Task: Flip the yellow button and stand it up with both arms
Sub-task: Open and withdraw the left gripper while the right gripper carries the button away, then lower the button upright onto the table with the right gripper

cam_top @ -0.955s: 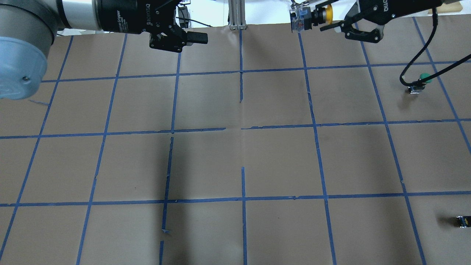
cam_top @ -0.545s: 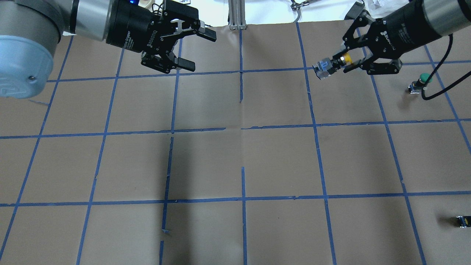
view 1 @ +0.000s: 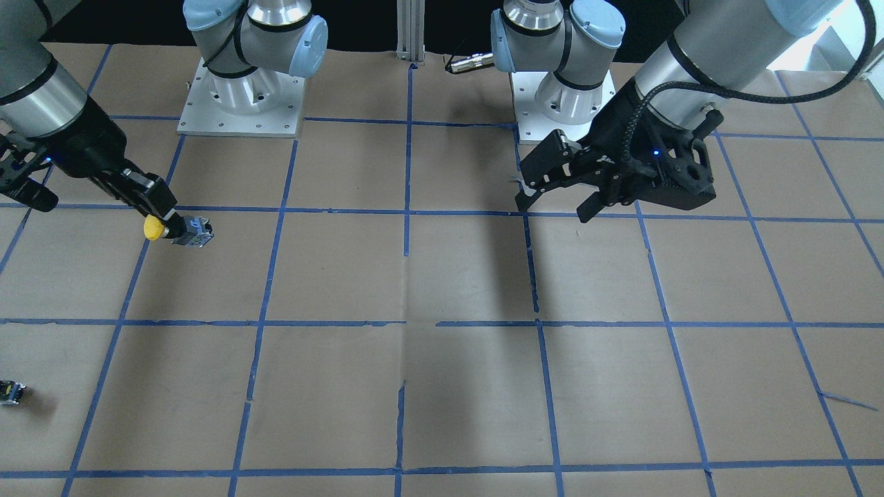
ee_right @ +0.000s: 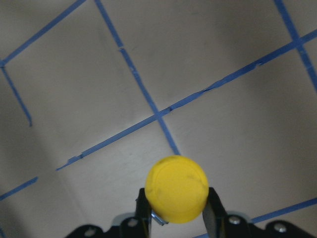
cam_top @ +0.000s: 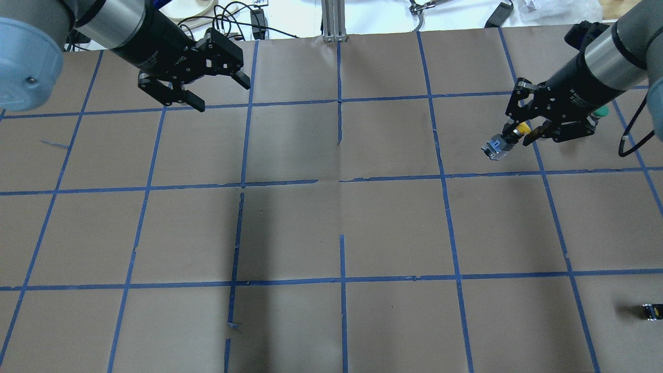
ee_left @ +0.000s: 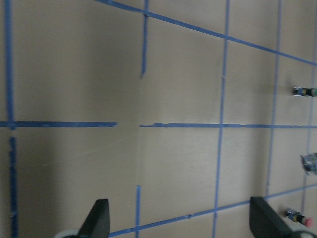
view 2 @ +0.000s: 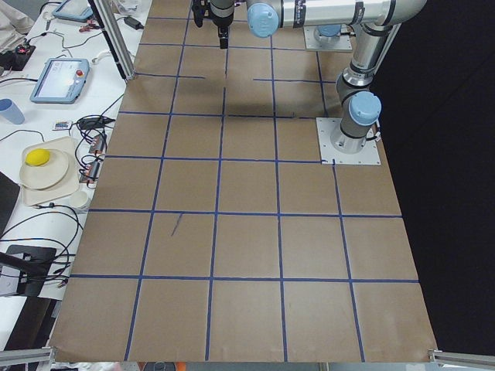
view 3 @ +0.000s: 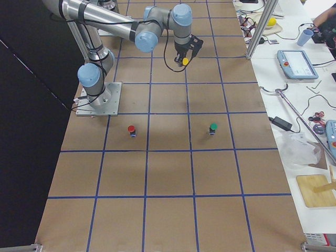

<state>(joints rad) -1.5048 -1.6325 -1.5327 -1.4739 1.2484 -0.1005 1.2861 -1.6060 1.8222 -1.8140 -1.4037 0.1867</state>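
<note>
My right gripper (cam_top: 514, 135) is shut on the yellow button (cam_top: 523, 128). It grips the short black body, with the grey base (cam_top: 494, 146) pointing out toward the table's middle and down. The button hangs tilted, well above the brown paper. In the front-facing view the gripper (view 1: 171, 226) holds it at the left, yellow cap (view 1: 153, 227) outward. The right wrist view shows the cap (ee_right: 176, 188) between two fingers (ee_right: 212, 210). My left gripper (cam_top: 220, 93) is open and empty, far from the button at the back left, also in the front-facing view (view 1: 552, 207) and the left wrist view (ee_left: 181, 220).
A green-capped button (view 3: 212, 127) and a red-capped button (view 3: 131, 129) stand on the paper on my right side. The green one (cam_top: 600, 110) is partly hidden behind my right gripper. The red one's small dark base is near the right edge.
My right gripper has come down and back toward the right with the yellow button, now lower over the table. My left gripper has drawn away to the left, still open.
</note>
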